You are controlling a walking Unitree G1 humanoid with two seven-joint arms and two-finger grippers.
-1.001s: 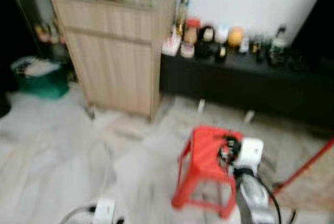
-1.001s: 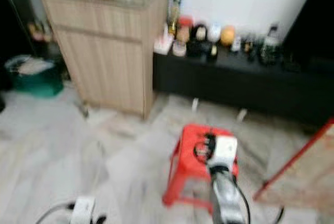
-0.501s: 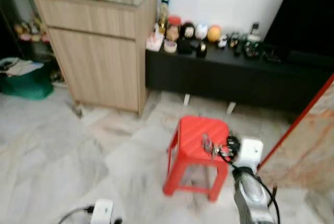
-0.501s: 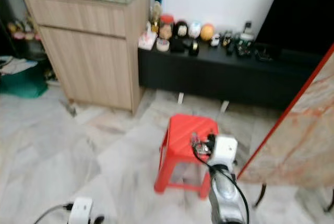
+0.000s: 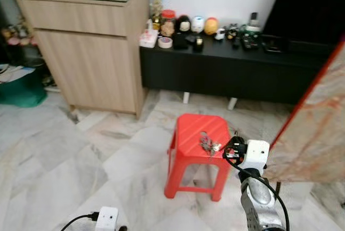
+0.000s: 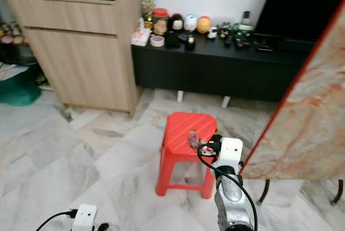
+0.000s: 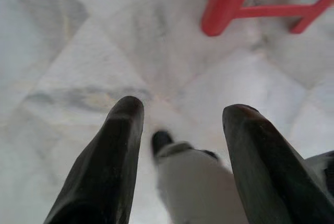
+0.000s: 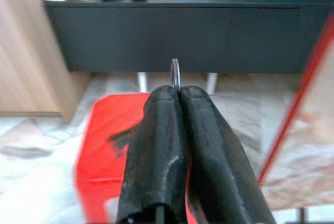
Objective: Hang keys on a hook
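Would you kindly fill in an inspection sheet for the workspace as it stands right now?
Surface: red stool standing on the marble floor.
Job's things: keys, a bunch on the stool top; a hook, gripped between the right gripper's fingers.
Clutter: jars, figurines and a tape roll on the black low cabinet; small items on the wooden cabinet.
Grippers: right gripper shut on the hook above the stool; left gripper open, hanging over the floor.
Cables: black cable looped at the right wrist; another by the left wrist.
Surroundings: marble-patterned panel with red edge at right; green tub at left.
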